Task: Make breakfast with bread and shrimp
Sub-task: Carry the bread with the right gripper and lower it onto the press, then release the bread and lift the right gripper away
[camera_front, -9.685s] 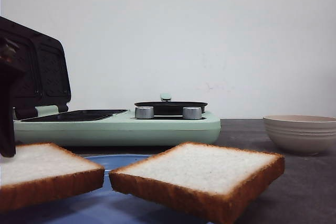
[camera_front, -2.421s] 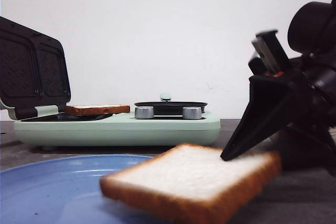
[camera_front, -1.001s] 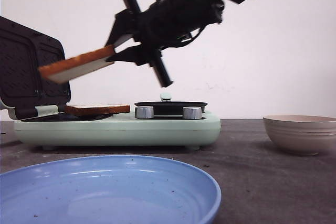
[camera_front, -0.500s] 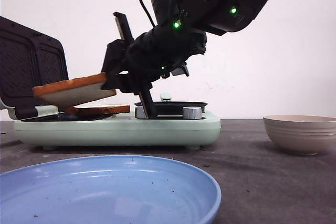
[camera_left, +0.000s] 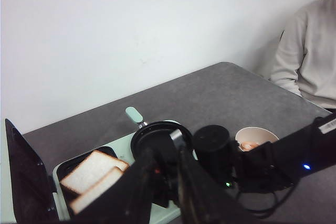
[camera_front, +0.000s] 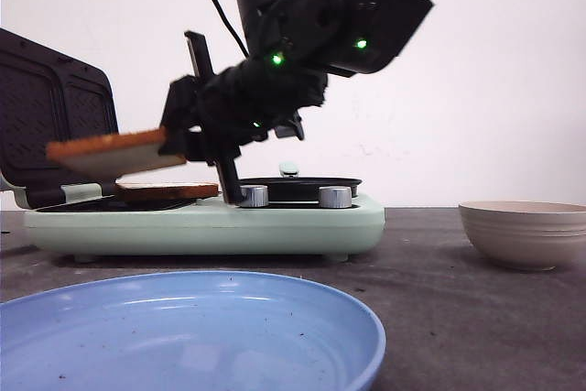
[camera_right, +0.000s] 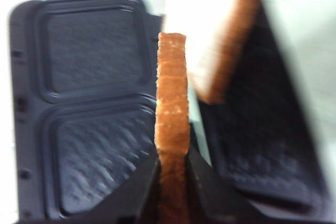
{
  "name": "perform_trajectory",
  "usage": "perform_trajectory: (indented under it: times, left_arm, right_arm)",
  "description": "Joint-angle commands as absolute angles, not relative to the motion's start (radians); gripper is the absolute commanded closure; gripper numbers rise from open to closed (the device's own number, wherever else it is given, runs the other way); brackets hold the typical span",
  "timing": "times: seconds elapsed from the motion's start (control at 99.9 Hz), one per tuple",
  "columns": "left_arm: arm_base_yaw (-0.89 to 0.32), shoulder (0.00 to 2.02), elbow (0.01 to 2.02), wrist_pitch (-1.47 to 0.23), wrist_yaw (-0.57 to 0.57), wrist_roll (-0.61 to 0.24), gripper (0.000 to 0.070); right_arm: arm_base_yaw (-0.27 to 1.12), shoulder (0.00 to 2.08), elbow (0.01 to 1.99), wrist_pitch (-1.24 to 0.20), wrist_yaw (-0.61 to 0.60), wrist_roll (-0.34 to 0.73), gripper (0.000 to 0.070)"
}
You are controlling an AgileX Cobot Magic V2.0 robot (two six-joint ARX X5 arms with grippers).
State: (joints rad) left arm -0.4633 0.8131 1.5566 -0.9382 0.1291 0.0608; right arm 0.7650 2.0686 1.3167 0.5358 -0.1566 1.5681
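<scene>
My right gripper (camera_front: 176, 141) is shut on one slice of bread (camera_front: 112, 151), held nearly flat just above the mint-green sandwich maker's (camera_front: 211, 222) open lower plate. The other bread slice (camera_front: 168, 191) lies on that plate, under and a little to the right of the held one. The right wrist view has the held slice (camera_right: 172, 114) edge-on between the fingers of that gripper (camera_right: 172, 182). From above, the two slices (camera_left: 90, 170) overlap. My left gripper (camera_left: 167, 198) hangs high over the table, open and empty. Pinkish shrimp (camera_left: 251, 145) lie in a beige bowl (camera_left: 269, 135).
The sandwich maker's black ribbed lid (camera_front: 55, 121) stands open at the left. A black open pan (camera_front: 298, 186) sits on its right half, behind two silver knobs. A blue plate (camera_front: 183, 327) lies in front, the bowl (camera_front: 526, 231) at the right. A person (camera_left: 310, 61) sits beyond the table.
The right gripper lifted the second slice off the blue plate and carried it over the sandwich maker. Over the last second it came down and leftward toward the slice lying there.
</scene>
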Motion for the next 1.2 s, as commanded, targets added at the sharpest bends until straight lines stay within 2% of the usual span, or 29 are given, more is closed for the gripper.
perform_trajectory:
  times: [0.0, 0.48, 0.5, 0.53, 0.61, 0.65, 0.71, 0.82, 1.191]
  left_arm:
    - [-0.472, 0.819, 1.573, -0.929, 0.128, 0.06, 0.0697]
    - [-0.472, 0.816, 1.573, -0.936, 0.128, 0.063, 0.0697]
    - [-0.472, 0.816, 1.573, -0.936, 0.128, 0.063, 0.0697]
    - [-0.472, 0.816, 1.573, -0.936, 0.128, 0.063, 0.0697]
    - [-0.472, 0.815, 1.573, -0.936, 0.128, 0.063, 0.0697]
    - [-0.472, 0.815, 1.573, -0.936, 0.128, 0.063, 0.0697]
    - [-0.472, 0.815, 1.573, -0.936, 0.128, 0.063, 0.0697]
    - [-0.472, 0.815, 1.573, -0.936, 0.128, 0.063, 0.0697]
    - [-0.472, 0.809, 1.573, -0.936, 0.128, 0.063, 0.0697]
  right_arm:
    - [0.772, 2.101, 1.346, 0.52, -0.157, 1.571, 0.0699]
    - [0.784, 2.101, 1.35, 0.458, -0.123, 1.557, 0.0686]
    - [0.784, 2.101, 1.35, 0.455, -0.122, 1.554, 0.0665]
    - [0.784, 2.101, 1.35, 0.449, -0.123, 1.545, 0.0595]
    - [0.783, 2.101, 1.35, 0.427, -0.122, 1.525, 0.0299]
    - [0.783, 2.101, 1.35, 0.417, -0.122, 1.525, 0.0194]
    - [0.78, 2.101, 1.35, 0.417, -0.123, 1.523, 0.0127]
    - [0.777, 2.096, 1.35, 0.424, -0.117, 1.492, 0.0124]
    - [0.738, 1.98, 1.35, 0.369, -0.023, 1.277, 0.014]
